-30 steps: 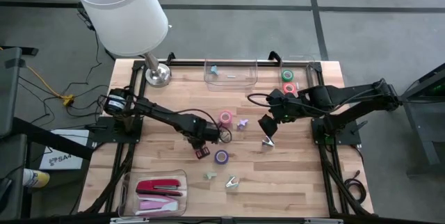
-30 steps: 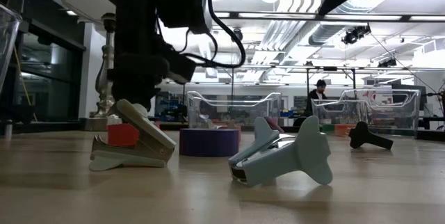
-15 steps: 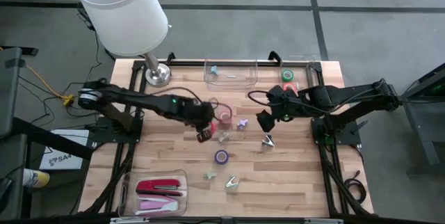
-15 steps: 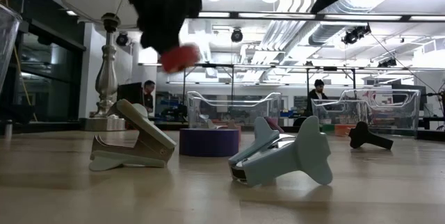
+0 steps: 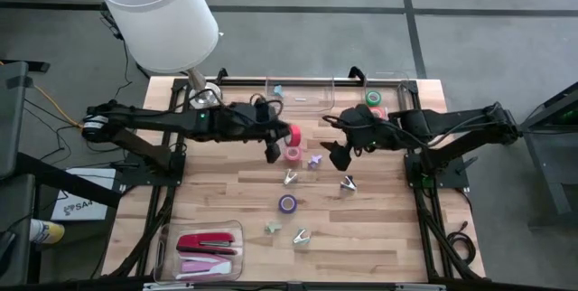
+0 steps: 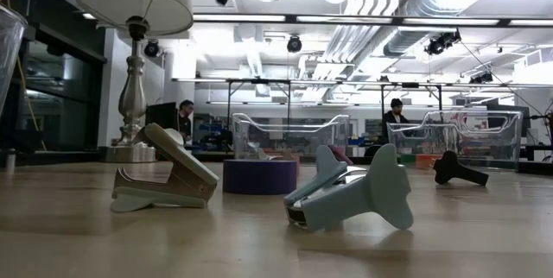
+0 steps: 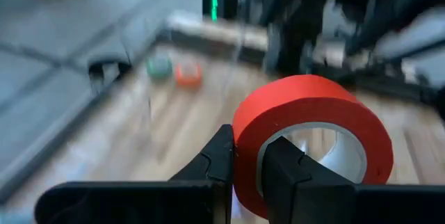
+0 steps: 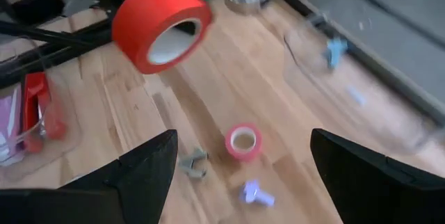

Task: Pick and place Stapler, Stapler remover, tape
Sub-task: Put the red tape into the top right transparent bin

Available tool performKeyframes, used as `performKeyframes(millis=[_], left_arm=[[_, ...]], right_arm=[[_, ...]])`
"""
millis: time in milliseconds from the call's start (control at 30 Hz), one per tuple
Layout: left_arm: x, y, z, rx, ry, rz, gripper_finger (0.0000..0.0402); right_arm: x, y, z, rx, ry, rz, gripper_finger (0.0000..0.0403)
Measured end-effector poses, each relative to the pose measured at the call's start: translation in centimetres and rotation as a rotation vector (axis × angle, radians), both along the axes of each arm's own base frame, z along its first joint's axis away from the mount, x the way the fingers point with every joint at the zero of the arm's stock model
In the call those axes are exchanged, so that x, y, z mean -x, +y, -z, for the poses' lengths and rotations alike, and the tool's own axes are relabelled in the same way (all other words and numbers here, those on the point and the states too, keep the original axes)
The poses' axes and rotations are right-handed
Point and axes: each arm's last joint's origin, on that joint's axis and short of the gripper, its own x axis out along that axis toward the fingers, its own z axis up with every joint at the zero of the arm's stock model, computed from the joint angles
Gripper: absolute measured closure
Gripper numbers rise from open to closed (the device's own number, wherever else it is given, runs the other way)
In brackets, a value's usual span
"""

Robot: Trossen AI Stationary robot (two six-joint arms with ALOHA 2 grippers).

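A: Left end effector [image 5: 274,143] is off the table, closed on a red-orange tape roll [image 5: 293,135]. In its wrist view one finger [image 7: 219,156] is outside the roll wall, the other inside the core.

B: Where is it over the table [image 5: 217,201]?

A: Above the middle, toward the far side, just beside the pink tape roll [image 5: 293,154] lying flat on the wood. The clear bin [image 5: 300,95] at the far edge is near.

B: Right side?

A: Right end effector [image 5: 336,155] hovers over the centre-right, fingers spread wide, holding nothing. Its wrist view shows the red-orange roll [image 8: 160,24] in the air.

B: Rest of the tape?

A: Purple tape roll [image 5: 287,203] is flat on the table nearer the front. Green tape roll [image 5: 374,98] is in the far-right bin, with another red one next to it.

B: Staplers?

A: Red stapler [image 5: 206,241] lies in the front-left tray [image 5: 166,237], pink one under it. Staple removers are scattered mid-table: a silvery one [image 5: 290,178] below the pink roll, another [image 5: 348,183] to its right. In the low view a tan one [image 6: 164,180] and a pale blue one [image 6: 354,193] sit either side of the purple roll [image 6: 260,175].
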Motion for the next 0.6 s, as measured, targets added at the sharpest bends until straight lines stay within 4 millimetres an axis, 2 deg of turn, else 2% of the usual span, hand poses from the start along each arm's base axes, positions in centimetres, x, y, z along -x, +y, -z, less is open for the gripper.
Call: performKeyframes(millis=[200,333,600], left_arm=[[-0.4,0.8,-1.9,-0.088,-0.183,-0.062,0.0364],[-0.3,2.3,-2.5,-0.077,-0.251,-0.112,0.0364],[-0.2,4.3,-2.8,-0.045,-0.292,-0.050,0.0364]], right_arm=[[-0.5,-1.2,-0.5,0.116,-0.003,-0.107,0.0082],[-0.6,-2.2,-0.5,0.160,0.019,-0.178,0.0082],[-1.0,-3.9,-0.9,0.265,0.002,-0.308,0.0082]])
